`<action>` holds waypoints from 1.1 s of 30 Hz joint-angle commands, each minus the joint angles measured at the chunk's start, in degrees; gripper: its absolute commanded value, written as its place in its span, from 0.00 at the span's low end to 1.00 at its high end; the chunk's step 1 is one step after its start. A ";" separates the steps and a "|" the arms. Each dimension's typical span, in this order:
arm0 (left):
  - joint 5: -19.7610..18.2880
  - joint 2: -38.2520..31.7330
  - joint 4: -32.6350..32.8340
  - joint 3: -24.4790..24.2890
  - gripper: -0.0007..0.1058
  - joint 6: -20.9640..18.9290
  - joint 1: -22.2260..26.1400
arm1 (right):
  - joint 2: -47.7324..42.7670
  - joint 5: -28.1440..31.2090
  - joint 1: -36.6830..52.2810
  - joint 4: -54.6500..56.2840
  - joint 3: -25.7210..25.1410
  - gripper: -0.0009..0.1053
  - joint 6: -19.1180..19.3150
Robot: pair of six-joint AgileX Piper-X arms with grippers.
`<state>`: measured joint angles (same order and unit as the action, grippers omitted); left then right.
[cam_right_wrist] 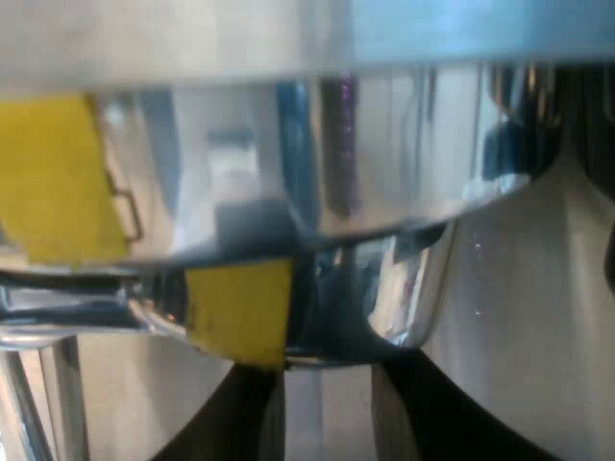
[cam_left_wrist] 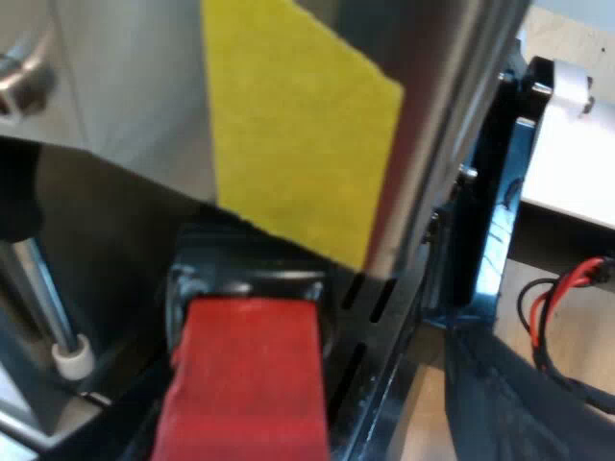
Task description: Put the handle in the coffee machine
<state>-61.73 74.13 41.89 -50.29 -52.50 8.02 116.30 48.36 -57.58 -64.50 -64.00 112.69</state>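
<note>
Handle (cam_left_wrist: pixel 248 288): the red end (cam_left_wrist: pixel 245 384) is nearest the left wrist cam, the dark part beyond it runs in under the espresso machine (cam_left_wrist: pixel 452 115) front. Dark part sits just below the lower edge of a yellow patch (cam_left_wrist: pixel 293 144) stuck on the steel panel. Can't tell if the handle is locked in or only pushed up against the front. Slotted black plate (cam_left_wrist: pixel 370 317) just beside the red end. Thin metal rod (cam_left_wrist: pixel 43 298) w/ white tip (cam_left_wrist: pixel 72 355) hangs down near the handle, not touching it.

Right wrist cam: right gripper (cam_right_wrist: pixel 325 367) close up under a rounded chrome part (cam_right_wrist: pixel 384 288) of the machine. Both black fingers (cam_right_wrist: pixel 252 415) spread apart, pale surface visible through the gap, nothing pinched. Fingertips near the chrome part's underside; contact can't be told. Two yellow patches in this view: one (cam_right_wrist: pixel 48 182) on the wide shiny band above, one (cam_right_wrist: pixel 240 312) lower, just over one fingertip. Chrome mirrors blue and dark shapes, unreadable
</note>
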 commanded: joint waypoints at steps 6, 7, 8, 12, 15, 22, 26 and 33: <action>-4.16 -1.33 -1.46 -1.10 0.50 0.49 7.18 | -2.35 -1.07 0.25 -9.08 -2.06 0.25 0.71; -4.16 -1.33 -1.44 -1.10 0.50 0.49 8.00 | -2.35 -1.07 0.25 -9.52 -2.06 0.25 0.71; -4.16 -1.33 -1.44 -1.10 0.50 0.49 8.53 | -2.35 -0.94 0.25 -10.16 -2.18 0.25 0.71; -4.40 -1.33 -0.92 -1.80 0.50 0.49 10.01 | -2.35 -0.74 0.25 -10.17 -2.97 0.25 0.71; -5.18 -1.43 -0.43 -2.77 0.50 0.49 10.91 | -2.35 -0.72 0.25 -10.17 -4.10 0.25 0.71; -4.55 -1.42 3.34 -8.69 0.50 0.49 11.33 | -2.35 -0.86 0.08 -10.17 -5.48 0.25 3.24; -3.83 -1.42 3.26 -10.49 0.50 0.49 11.33 | -2.35 -0.86 0.01 -10.17 -5.48 0.25 3.22; 2.13 -1.42 3.26 -13.44 0.50 1.64 11.33 | -2.64 -0.86 -0.08 -10.17 -5.48 0.25 3.22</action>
<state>-60.22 73.28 45.06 -63.12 -51.33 19.39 117.46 50.21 -57.81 -65.40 -66.38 114.68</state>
